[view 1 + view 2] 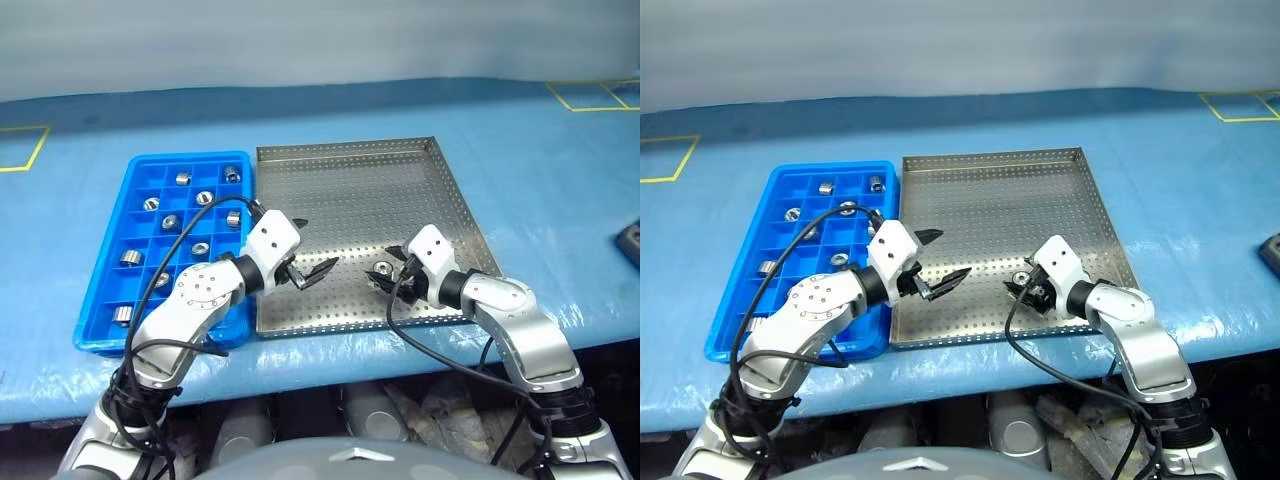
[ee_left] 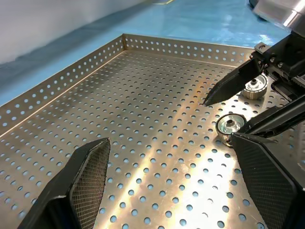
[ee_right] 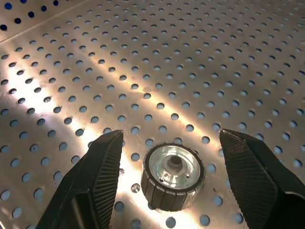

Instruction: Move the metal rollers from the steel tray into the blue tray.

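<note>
The blue tray (image 1: 165, 250) on the left already holds several rollers; beside it the left gripper (image 1: 312, 272) hovers wide open and empty over the steel tray (image 1: 350, 190). Further right, one roller (image 3: 173, 177) stands on end, hole upward, between the right gripper (image 3: 169, 181)'s parted, empty fingers. It looks heavy, hard and slippery, best pinched across its ribbed side.

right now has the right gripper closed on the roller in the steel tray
No: in the right wrist view the right gripper is open, a gap on each side of the roller that sits on the steel tray.
</note>
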Controlling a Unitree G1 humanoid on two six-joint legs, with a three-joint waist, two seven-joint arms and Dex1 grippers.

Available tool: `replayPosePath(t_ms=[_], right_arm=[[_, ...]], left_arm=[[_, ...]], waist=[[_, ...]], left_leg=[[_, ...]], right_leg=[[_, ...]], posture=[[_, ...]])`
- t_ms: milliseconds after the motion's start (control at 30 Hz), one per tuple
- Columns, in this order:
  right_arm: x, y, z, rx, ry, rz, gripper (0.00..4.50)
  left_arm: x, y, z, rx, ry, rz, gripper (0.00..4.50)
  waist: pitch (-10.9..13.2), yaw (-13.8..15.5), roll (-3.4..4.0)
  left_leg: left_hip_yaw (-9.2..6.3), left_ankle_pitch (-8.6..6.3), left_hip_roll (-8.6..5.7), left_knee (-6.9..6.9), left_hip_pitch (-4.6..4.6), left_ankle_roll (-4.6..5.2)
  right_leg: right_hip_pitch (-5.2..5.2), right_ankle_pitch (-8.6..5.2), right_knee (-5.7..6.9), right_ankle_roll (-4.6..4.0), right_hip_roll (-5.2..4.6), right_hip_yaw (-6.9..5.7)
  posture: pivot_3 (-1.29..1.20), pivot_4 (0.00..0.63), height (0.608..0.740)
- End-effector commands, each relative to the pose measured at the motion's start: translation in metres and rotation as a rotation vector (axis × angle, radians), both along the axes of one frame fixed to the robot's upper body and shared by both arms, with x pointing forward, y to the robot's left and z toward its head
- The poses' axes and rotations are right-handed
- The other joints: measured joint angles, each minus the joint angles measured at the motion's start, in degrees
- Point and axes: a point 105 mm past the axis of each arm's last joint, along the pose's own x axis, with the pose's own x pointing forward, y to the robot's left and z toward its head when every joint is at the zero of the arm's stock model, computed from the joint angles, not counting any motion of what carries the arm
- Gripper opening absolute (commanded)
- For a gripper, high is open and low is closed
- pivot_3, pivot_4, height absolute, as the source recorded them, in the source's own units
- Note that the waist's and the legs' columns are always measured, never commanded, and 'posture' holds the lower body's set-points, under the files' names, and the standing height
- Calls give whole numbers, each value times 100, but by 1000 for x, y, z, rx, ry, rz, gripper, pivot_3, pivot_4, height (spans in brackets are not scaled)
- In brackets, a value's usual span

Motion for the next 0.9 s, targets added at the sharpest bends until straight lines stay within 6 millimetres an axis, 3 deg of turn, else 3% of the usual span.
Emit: replayPosePath(t_ms=[33, 400, 533, 633, 767, 900], right_arm=[[1, -5, 1, 10, -1, -29, 3381], [8, -6, -17, -2, 64, -46, 3381], [12, -6, -16, 3, 62, -56, 2484], [15, -4, -6, -2, 17, -48, 1691], [17, 11, 17, 7, -71, 16, 1691], [11, 48, 38, 30, -136, 210, 1691]], left_arm=[[0, 0, 9, -10, -48, -9, 4426], [-1, 9, 6, -10, -53, 38, 4426], [-1, 13, 6, -6, -56, 55, 4426], [-2, 17, 6, -5, -54, 68, 4426], [-6, 30, 5, 6, -45, 101, 4426], [-18, 58, 1, 46, -24, 188, 4426]], waist=[[0, -38, 0], [0, -41, -2], [0, -35, -2], [0, -25, -2], [0, -40, -2], [2, -48, -5]], left_leg=[[4, -1, -1, 1, 0, 3], [11, -5, -1, 2, -2, 12], [17, -6, -2, 3, 0, 15], [17, -6, -1, 2, -2, 16], [24, -8, 0, 2, -4, 19], [35, -9, 3, 2, -1, 21]], right_leg=[[0, 2, -1, 3, 0, 5], [-10, 6, -2, 10, 1, 29], [-11, 9, -2, 15, 2, 40], [-14, 10, -2, 16, 2, 41], [-22, 12, -2, 18, 4, 53], [-25, 15, -2, 24, 7, 68]], posture=[[-232, 150, 740], [-188, 150, 740], [-176, 150, 740], [-171, 150, 740], [-164, 150, 740], [-134, 150, 740]])
